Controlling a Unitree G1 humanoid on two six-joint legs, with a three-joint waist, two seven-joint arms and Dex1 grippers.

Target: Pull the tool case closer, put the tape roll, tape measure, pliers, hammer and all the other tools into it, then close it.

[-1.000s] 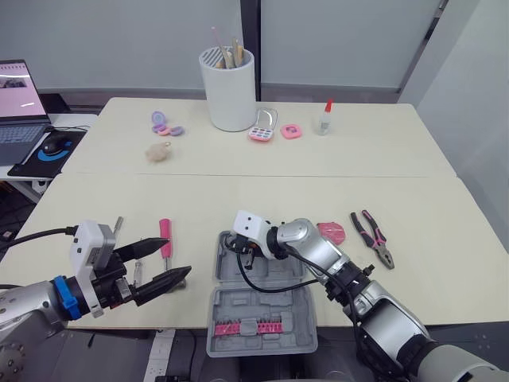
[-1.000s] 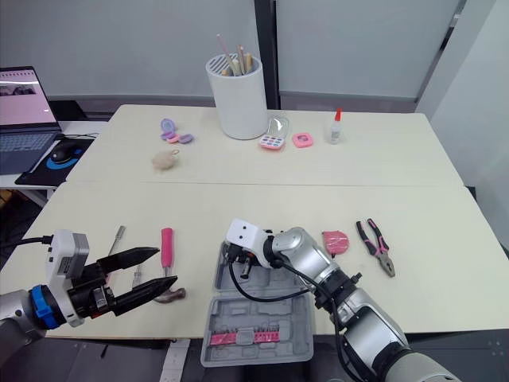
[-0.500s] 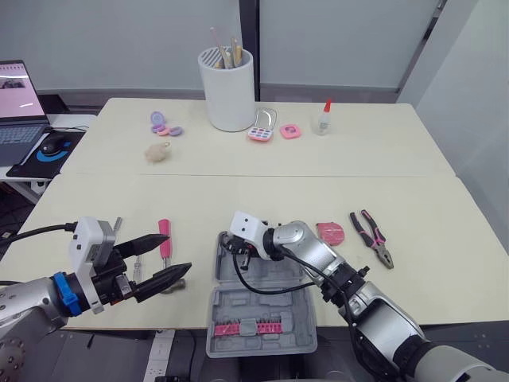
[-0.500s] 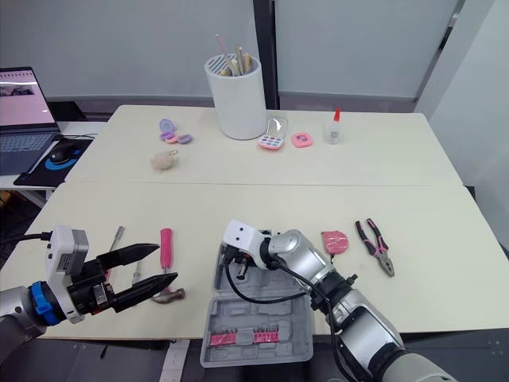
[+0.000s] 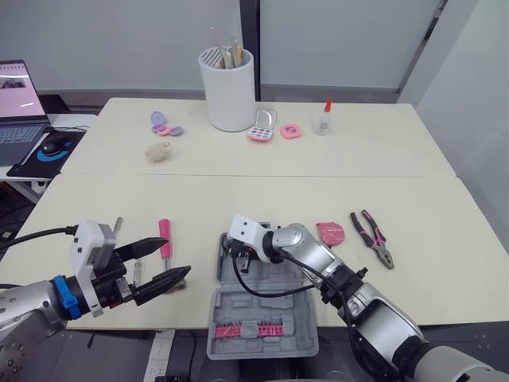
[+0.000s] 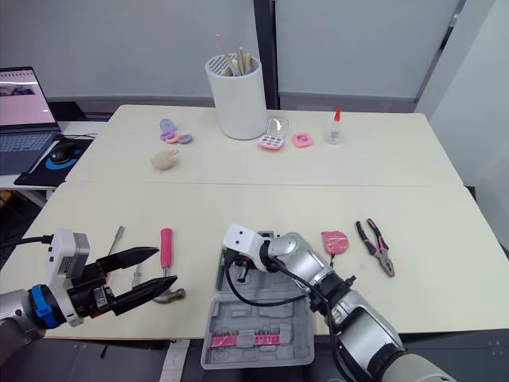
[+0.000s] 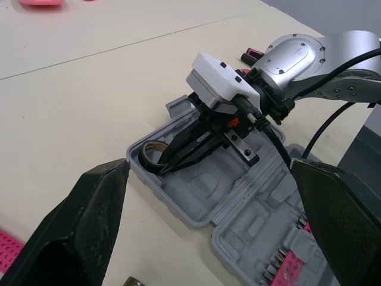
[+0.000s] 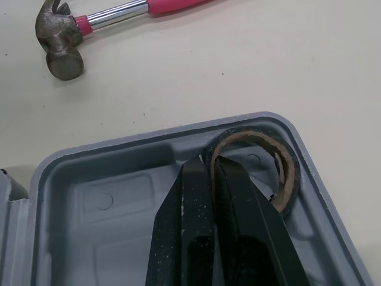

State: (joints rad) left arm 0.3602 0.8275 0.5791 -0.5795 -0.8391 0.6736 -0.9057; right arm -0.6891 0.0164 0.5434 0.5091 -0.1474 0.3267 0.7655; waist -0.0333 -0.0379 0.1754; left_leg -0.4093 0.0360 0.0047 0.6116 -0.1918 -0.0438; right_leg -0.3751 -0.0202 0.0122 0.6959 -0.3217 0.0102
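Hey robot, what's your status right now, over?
Left gripper open, hovering near hammer. Right gripper shut on tape roll, inside open case. Pliers, tape measure on table. Nothing blocking the case.

Grey tool case [image 7: 238, 199], tape roll [image 7: 147, 159] inside

I see two cream tables pushed together, long edge to long edge: the near table [image 5: 445, 239] and the far table [image 5: 382, 143], a thin seam between them. Behind the far edge stand pale grey wall panels [image 5: 119, 40], split by a dark post [image 5: 250, 32]. A white partition [image 5: 477, 79] slants off past the right corner. Beyond the left edge a low white desk [image 5: 78, 121] carries a laptop [image 5: 17, 111], lid up, and a mouse [image 5: 54, 144] on a mat [image 5: 44, 155]. The floor [image 5: 481, 338] is dark grey. Light is soft and even.
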